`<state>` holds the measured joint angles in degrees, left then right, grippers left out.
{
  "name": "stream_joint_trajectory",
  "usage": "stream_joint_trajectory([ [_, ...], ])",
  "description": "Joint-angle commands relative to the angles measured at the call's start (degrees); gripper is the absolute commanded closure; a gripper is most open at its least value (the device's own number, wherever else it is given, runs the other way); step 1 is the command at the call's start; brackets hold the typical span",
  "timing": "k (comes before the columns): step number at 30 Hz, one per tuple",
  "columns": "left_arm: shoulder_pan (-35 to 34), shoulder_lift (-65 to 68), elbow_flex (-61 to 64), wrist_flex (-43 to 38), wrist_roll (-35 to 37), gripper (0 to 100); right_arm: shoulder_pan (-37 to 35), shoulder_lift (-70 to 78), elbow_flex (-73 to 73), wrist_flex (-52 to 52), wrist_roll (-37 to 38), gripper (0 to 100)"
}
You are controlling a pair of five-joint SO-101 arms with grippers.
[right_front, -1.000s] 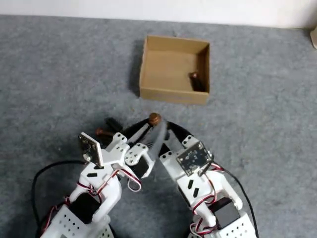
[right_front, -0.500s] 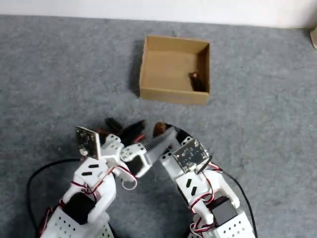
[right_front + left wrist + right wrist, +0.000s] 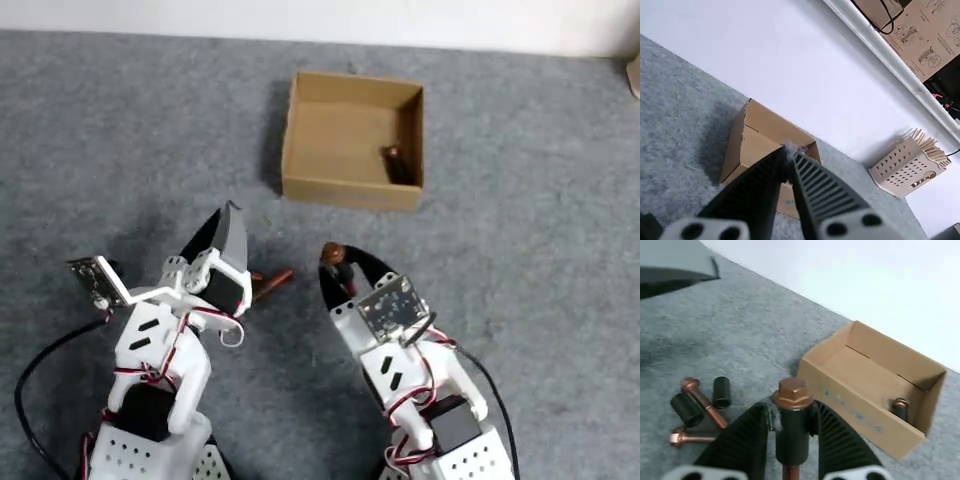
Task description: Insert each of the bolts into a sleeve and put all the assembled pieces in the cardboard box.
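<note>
While the left hand (image 3: 230, 213) stood pinched shut on nothing over the grey, felt-like table (image 3: 520, 250), the high view had the right hand (image 3: 340, 268) clamped on a sleeved bolt (image 3: 333, 254), short of the cardboard box (image 3: 300, 150). From the left wrist, ribbed black fingers (image 3: 815, 180) met at their tips before the box. From the right wrist, a copper hex head topped the smooth black sleeve (image 3: 791, 440); two loose bolts (image 3: 702, 400) and two sleeves (image 3: 721, 391) lay on the table, and one assembled piece (image 3: 899, 407) sat in the box

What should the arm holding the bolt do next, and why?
Probably carry it over to the cardboard box and let go there. The right gripper holds a bolt already inside its sleeve, and one finished piece lies in the box.
</note>
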<state>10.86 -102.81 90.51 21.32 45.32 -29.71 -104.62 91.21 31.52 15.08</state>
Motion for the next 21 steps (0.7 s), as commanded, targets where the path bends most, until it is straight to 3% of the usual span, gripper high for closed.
stream_joint_trajectory([
  [1, -0.31, 0.31, -2.42, -1.49, -2.99, 99, 1.98, -0.48, -1.01, -2.24, 3.78, 99.5],
  [8, -4.88, 14.29, -5.49, -4.92, -3.52, 99, 3.56, 13.93, -12.26, -2.59, 5.89, 99.5],
  [12, -10.15, 31.25, -11.30, -9.67, -1.05, 99, 7.60, 36.00, -30.64, -2.59, 5.98, 99.5],
  [17, -18.42, 54.46, -23.25, -9.67, 5.80, 99, 13.76, 68.97, -58.77, -2.33, 5.98, 99.5],
  [21, -21.14, 69.41, -30.64, -9.67, 7.65, 99, 17.80, 93.05, -80.48, -1.36, 5.98, 99.5],
])
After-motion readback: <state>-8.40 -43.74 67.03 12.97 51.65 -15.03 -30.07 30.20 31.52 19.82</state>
